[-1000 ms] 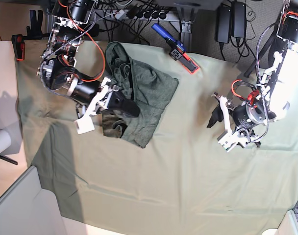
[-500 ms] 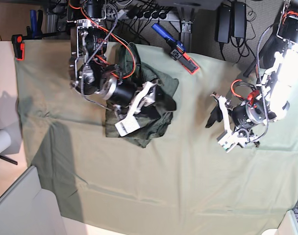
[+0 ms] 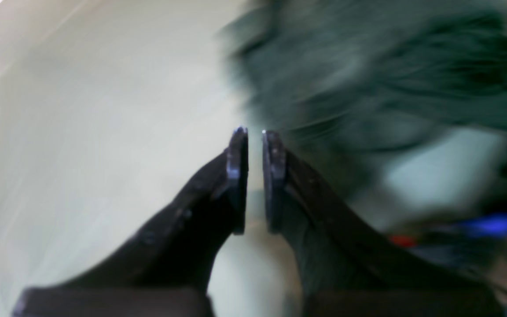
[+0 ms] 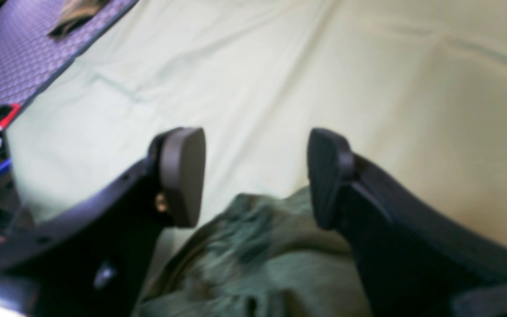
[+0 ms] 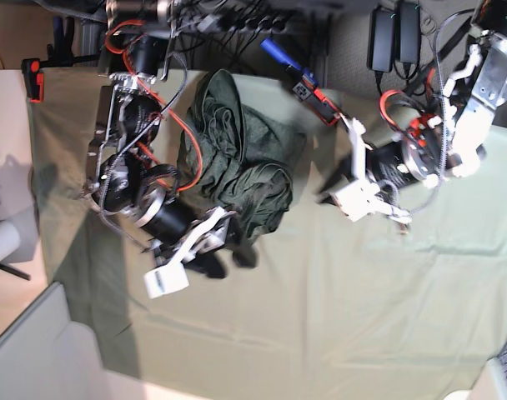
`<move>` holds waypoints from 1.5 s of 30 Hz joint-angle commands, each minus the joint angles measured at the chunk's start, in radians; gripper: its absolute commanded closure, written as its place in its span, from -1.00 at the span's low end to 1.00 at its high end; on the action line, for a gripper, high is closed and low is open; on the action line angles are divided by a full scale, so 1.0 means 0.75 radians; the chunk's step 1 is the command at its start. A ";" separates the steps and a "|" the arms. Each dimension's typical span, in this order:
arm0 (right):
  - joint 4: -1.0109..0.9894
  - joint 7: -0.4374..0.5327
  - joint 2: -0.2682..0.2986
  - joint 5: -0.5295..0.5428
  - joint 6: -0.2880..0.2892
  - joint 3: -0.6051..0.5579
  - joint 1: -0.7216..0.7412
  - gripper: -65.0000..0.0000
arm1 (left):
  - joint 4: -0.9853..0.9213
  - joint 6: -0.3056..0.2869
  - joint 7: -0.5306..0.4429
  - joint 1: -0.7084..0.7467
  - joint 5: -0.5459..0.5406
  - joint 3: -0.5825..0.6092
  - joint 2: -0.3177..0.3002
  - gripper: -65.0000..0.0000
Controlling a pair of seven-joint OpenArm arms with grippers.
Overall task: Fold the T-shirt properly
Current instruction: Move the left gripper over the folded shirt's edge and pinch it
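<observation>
Over on the left side of the pale green sheet (image 5: 337, 300), seen from the base view, sits the arm with the right wrist camera. Its right gripper (image 5: 210, 250) hangs just below the bottom edge of the T-shirt (image 5: 237, 158). In the right wrist view this right gripper (image 4: 255, 176) has its two fingers spread wide apart, and nothing is between them. Both dark pads look smooth. The T-shirt (image 4: 253, 264) shows low down between the two fingers, all rumpled, lying on the sheet (image 4: 280, 66). The T-shirt is a dark green heap, bunched up and not flat, near the top middle of the sheet. Just right of the T-shirt, near the top edge of the sheet, lies a blue and red tool (image 5: 302, 82). Further right is the arm with the left wrist camera, and its left gripper (image 5: 341, 179) is near the right edge of the T-shirt but apart from it. In the left wrist view the left gripper (image 3: 253, 176) has its fingers almost together, with a thin gap and nothing held. The T-shirt (image 3: 368, 75) is a blurry dark shape beyond them.
</observation>
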 commanded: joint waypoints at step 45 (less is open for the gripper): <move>-0.427 0.227 0.089 -0.175 0.017 0.151 0.165 1.00 | -0.368 0.086 -0.197 -0.133 0.409 0.701 0.413 0.86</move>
